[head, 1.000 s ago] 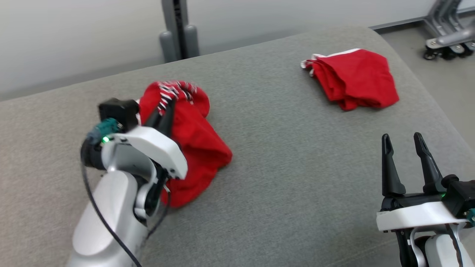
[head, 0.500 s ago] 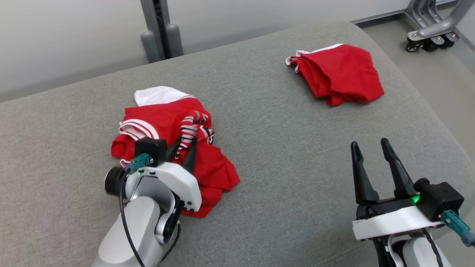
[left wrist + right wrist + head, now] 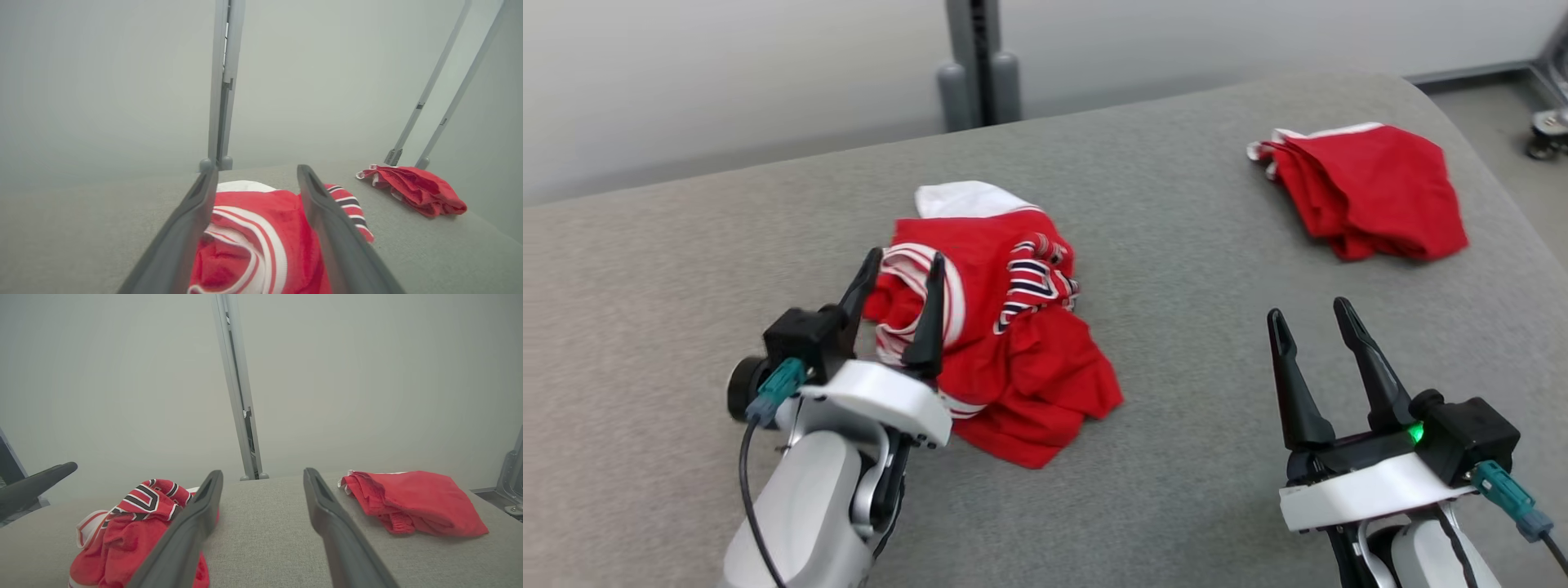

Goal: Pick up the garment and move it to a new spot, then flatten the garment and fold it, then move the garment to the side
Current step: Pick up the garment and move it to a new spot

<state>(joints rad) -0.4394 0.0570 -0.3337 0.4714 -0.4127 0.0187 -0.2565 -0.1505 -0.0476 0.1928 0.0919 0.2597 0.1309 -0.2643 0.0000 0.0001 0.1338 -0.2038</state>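
Note:
The garment (image 3: 1013,343), red with white and dark striped trim, lies crumpled on the grey cushion (image 3: 1192,269) left of centre. My left gripper (image 3: 905,258) hovers over its left part, open, with nothing between the fingers. Red and white cloth of the garment (image 3: 261,237) lies below and between the spread fingers of the left gripper (image 3: 257,170) in the left wrist view. My right gripper (image 3: 1308,310) stands open at the lower right, apart from the garment. From the right gripper (image 3: 263,473), the garment (image 3: 135,522) lies to the left.
A second red garment (image 3: 1372,192), folded, rests at the cushion's back right, seen too as folded red cloth (image 3: 412,500). A grey post (image 3: 980,65) stands behind the cushion. A wheeled frame (image 3: 1547,131) sits on the floor at far right. The cushion's right edge curves down.
My left gripper has opened and let go of the garment, which now lies loose on the cushion. The head camera has shifted. The right gripper stays open.

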